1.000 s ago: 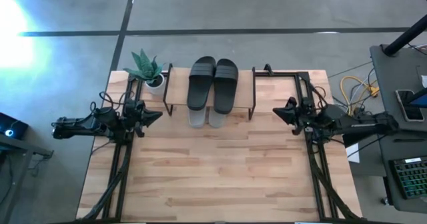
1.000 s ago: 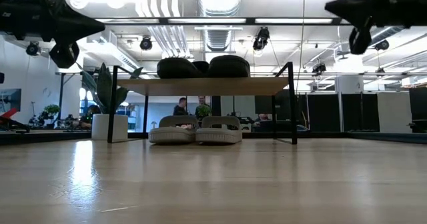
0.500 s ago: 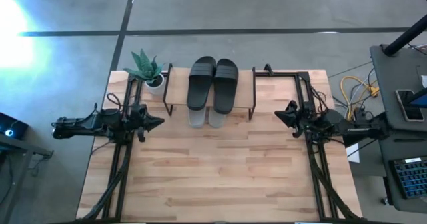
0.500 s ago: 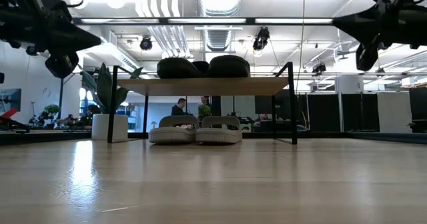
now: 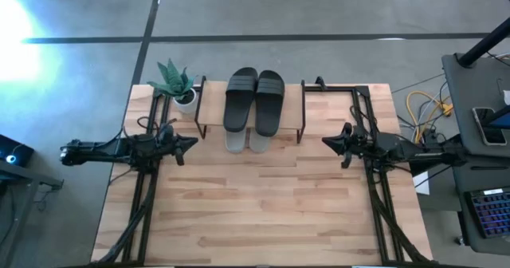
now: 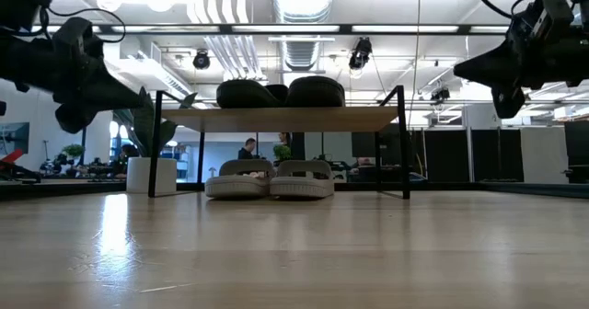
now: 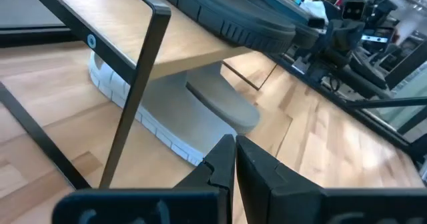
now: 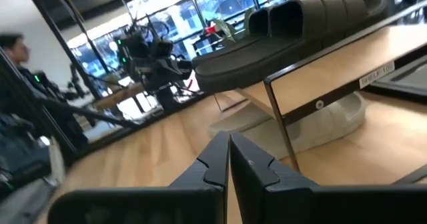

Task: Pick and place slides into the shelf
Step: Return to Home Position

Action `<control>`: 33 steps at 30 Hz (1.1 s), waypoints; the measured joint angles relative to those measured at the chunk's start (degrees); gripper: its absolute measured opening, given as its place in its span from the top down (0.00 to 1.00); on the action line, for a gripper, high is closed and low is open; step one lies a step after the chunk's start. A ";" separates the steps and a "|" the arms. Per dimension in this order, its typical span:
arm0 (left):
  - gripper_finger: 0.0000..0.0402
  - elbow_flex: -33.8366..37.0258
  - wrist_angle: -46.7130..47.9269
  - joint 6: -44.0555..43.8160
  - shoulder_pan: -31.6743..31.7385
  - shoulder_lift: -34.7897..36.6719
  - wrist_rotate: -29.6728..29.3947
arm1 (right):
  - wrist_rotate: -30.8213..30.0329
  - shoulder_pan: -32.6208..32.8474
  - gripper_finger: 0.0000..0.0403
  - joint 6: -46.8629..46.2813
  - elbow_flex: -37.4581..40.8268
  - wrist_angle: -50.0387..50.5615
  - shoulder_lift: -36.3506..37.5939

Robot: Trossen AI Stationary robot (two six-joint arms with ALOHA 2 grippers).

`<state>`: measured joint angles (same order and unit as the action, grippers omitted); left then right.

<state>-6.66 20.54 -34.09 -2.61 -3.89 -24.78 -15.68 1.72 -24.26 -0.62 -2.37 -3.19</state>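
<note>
The shelf (image 5: pixel 250 102) stands at the table's far edge; its wooden top (image 6: pixel 281 119) rests on thin black legs. The black pair of slides (image 5: pixel 253 99) lies side by side on that top board. The light grey pair (image 6: pixel 270 180) sits on the table under it, heels sticking out toward the near side (image 5: pixel 245 141). My left gripper (image 5: pixel 193 142) hovers left of the shelf, shut and holding nothing. My right gripper (image 5: pixel 325 141) hovers right of the shelf, also shut and holding nothing. Both point at the shelf above the table.
A small potted plant (image 5: pixel 177 85) in a white pot stands at the far left corner beside the shelf. A black metal frame (image 5: pixel 339 88) runs along the far right. The near half of the wooden table (image 5: pixel 263 212) is bare. People show in the room behind (image 6: pixel 250 147).
Both grippers have come down a little and moved slightly toward the table's near edge. The right gripper has not moved inward toward the shelf. The slides and the shelf have kept still.
</note>
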 joint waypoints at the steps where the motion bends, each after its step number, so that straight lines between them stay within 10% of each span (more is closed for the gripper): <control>1: 1.00 0.00 -0.04 0.00 0.00 -0.26 0.07 | -0.01 0.00 0.98 1.47 0.00 0.00 -0.26; 33: 1.00 0.17 -0.59 0.00 0.00 -1.33 0.11 | 0.07 0.00 0.98 4.36 -0.02 0.02 -0.71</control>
<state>-6.48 19.94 -34.09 -2.61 -5.21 -24.67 -15.62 1.72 -19.90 -0.64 -2.35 -3.90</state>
